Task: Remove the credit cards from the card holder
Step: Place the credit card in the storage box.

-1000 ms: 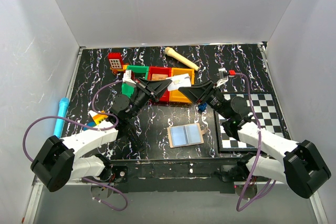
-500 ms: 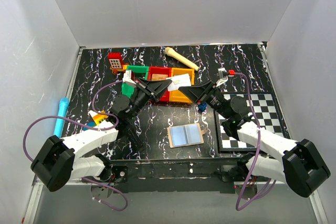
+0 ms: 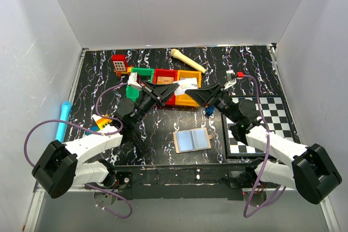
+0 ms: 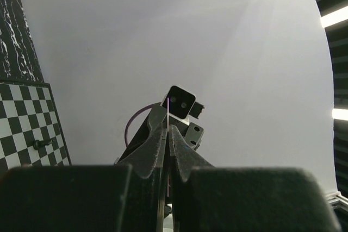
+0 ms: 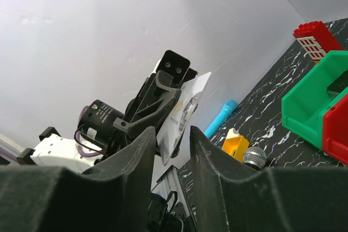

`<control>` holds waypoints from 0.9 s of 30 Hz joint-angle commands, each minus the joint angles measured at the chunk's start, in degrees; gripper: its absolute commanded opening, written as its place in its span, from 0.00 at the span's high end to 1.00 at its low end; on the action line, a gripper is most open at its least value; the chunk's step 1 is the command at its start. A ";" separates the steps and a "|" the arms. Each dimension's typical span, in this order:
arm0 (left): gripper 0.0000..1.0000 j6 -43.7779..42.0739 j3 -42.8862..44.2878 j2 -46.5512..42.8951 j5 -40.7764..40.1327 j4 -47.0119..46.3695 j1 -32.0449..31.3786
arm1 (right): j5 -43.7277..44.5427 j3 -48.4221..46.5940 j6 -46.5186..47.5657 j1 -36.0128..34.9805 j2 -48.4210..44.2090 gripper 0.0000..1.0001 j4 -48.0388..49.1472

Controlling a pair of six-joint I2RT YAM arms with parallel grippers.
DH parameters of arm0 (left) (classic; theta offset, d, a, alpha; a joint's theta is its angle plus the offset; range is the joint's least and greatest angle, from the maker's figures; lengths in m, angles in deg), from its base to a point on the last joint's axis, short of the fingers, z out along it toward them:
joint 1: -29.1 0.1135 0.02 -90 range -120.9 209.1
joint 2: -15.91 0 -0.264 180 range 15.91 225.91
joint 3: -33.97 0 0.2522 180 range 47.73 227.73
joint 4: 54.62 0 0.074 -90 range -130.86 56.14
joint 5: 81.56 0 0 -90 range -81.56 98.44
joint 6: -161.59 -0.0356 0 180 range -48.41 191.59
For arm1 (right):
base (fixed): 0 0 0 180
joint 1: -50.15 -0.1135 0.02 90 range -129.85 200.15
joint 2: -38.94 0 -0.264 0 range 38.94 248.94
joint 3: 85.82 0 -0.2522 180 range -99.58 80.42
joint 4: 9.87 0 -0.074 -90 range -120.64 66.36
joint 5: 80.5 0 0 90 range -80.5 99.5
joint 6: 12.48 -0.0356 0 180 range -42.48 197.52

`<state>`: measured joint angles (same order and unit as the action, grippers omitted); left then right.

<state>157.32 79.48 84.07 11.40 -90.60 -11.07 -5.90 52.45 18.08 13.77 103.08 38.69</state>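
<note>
The card holder [image 3: 191, 140] lies open on the table near the front, its pale blue lining up. My left gripper [image 3: 174, 87] is shut on a white card [image 3: 186, 84] and holds it in the air above the bins. In the left wrist view the card [image 4: 168, 113] shows edge-on, sticking up from the shut gripper [image 4: 167, 129]. My right gripper [image 3: 199, 93] faces the left one, open. In the right wrist view the card's [image 5: 185, 110] free end hangs between the spread fingers of the right gripper [image 5: 171, 134], with gaps on both sides.
Red [image 3: 165, 75], orange [image 3: 188, 99] and green [image 3: 138, 73] bins stand at the middle back. A red toy block [image 3: 119, 64] and a beige bone-shaped piece [image 3: 187, 60] lie behind them. A blue torch [image 3: 62, 120] lies left, a chequered board [image 3: 266, 113] right.
The right gripper has closed a little around the card held by the left gripper. The card holder has not moved.
</note>
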 commanded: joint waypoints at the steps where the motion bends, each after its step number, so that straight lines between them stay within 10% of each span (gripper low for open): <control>1: 1.00 -2.32 1.04 -0.40 1.26 0.96 -0.36 | -1.04 -1.04 0.20 0.43 0.28 0.62 2.71; 16: 1.00 -3.38 1.21 -0.57 0.99 0.69 -0.62 | -2.27 -1.57 -0.50 0.70 0.55 0.99 2.10; 22: 0.53 -4.08 0.34 -2.15 -0.93 0.78 -0.53 | -2.00 -1.13 -1.20 0.96 0.11 0.99 2.01; 27: 0.40 -4.44 -1.51 -6.98 -2.17 2.89 2.18 | -1.48 0.28 -1.82 3.50 -1.47 0.99 -0.27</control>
<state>153.72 79.26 82.26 10.85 -88.83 -11.09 -7.82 52.45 16.38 15.12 103.67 37.79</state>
